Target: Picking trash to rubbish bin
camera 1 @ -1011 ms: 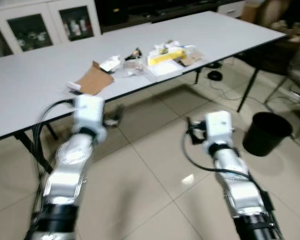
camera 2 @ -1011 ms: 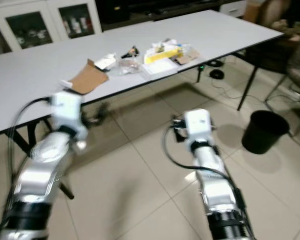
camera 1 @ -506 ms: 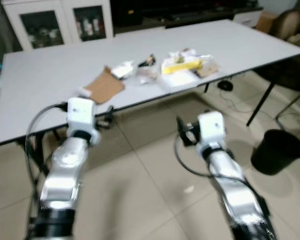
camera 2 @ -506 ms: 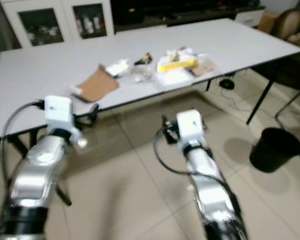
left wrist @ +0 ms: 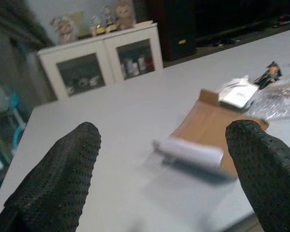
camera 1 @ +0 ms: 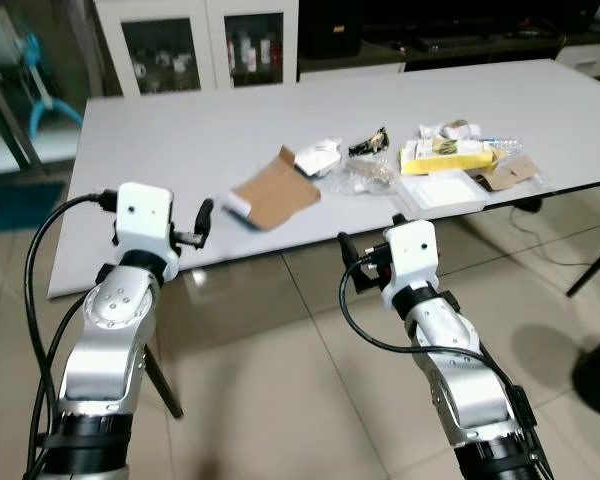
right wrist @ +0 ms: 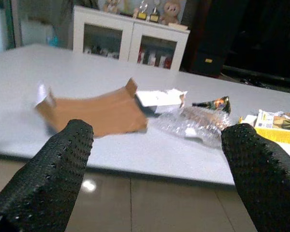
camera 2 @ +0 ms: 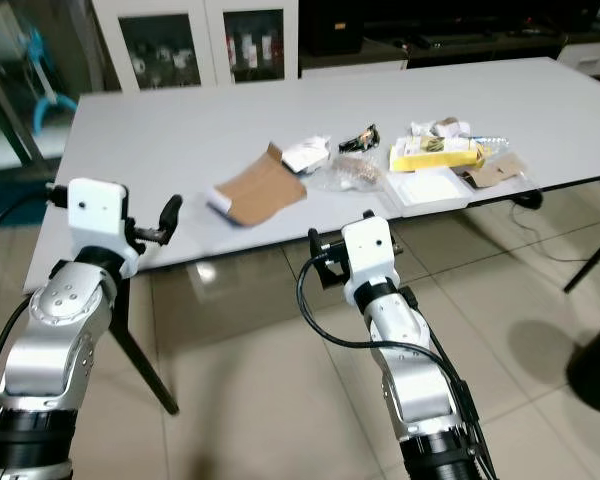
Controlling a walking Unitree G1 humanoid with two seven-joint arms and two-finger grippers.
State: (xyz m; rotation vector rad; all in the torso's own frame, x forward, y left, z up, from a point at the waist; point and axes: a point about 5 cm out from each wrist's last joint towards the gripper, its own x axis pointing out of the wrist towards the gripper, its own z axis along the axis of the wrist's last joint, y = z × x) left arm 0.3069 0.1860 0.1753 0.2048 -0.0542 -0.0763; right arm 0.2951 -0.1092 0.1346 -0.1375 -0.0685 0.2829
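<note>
Trash lies along the near edge of a grey table: a brown cardboard piece with a white folded-up flap at its end, a white wrapper, crumpled clear plastic, a dark wrapper, a yellow box, a white tray and brown paper. My left gripper is open at the table's front edge, left of the cardboard. Just in front of the edge, my right gripper is open and faces the cardboard and the plastic. A black rubbish bin stands on the floor at far right.
White glass-door cabinets stand behind the table. A dark table leg slants down under the left end, beside my left arm. Beige floor tiles spread between my arms and toward the bin.
The camera has swung left and come closer to the table, so the bin now sits at the right edge. Both grippers are now up at the table's front edge.
</note>
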